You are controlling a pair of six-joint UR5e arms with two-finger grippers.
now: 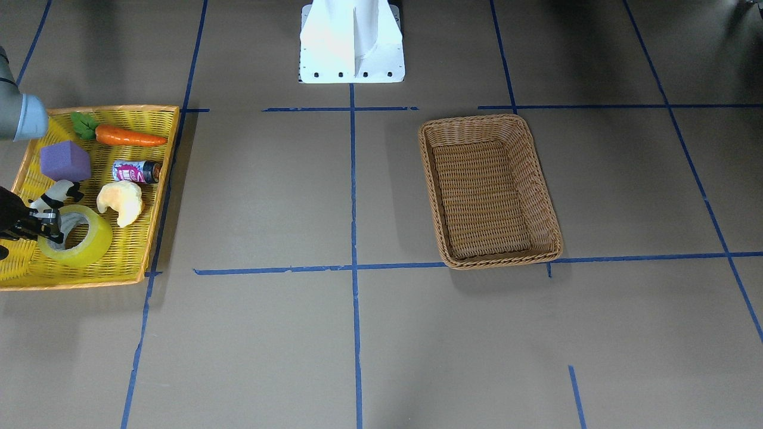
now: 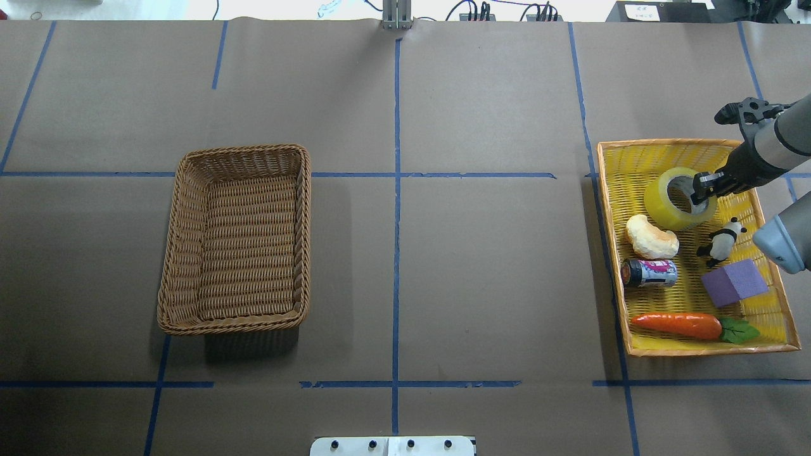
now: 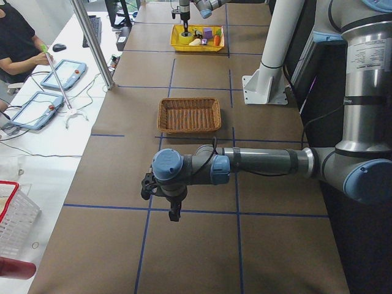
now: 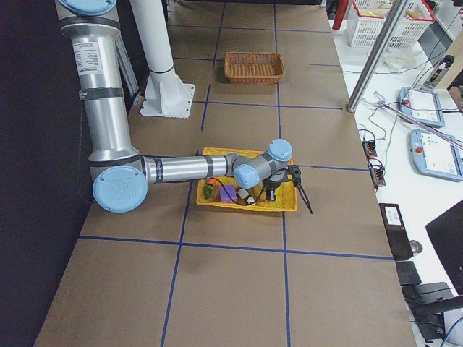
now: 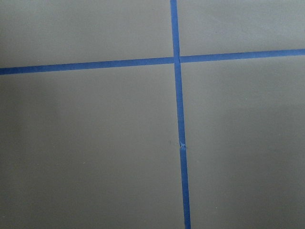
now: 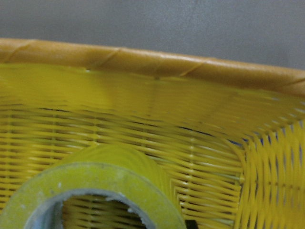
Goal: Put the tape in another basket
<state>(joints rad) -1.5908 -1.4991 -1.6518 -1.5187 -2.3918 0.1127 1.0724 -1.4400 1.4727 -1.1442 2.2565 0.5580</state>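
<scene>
The tape point(image 2: 665, 209), a yellow-green roll with a grey-white core, lies slightly tilted at the far end of the yellow tray point(image 2: 633, 158). My right gripper point(image 2: 704, 188) straddles its right wall, one finger inside the core, and looks shut on it. The front view shows the same grip point(image 1: 52, 229) on the tape point(image 1: 89, 244). The right wrist view shows the tape's rim point(image 6: 95, 176) close below. The brown wicker basket point(image 2: 241, 152) stands on the table's left half, with nothing in it. My left gripper point(image 3: 166, 205) hovers over bare table far from both; I cannot tell its state.
The tray also holds a bread piece point(image 2: 651, 237), a can point(image 2: 649, 273), a panda figure point(image 2: 722, 240), a purple block point(image 2: 734, 283) and a carrot point(image 2: 675, 324). The robot's white base point(image 1: 351, 42) stands midway along the table's edge. Blue tape lines cross the brown table.
</scene>
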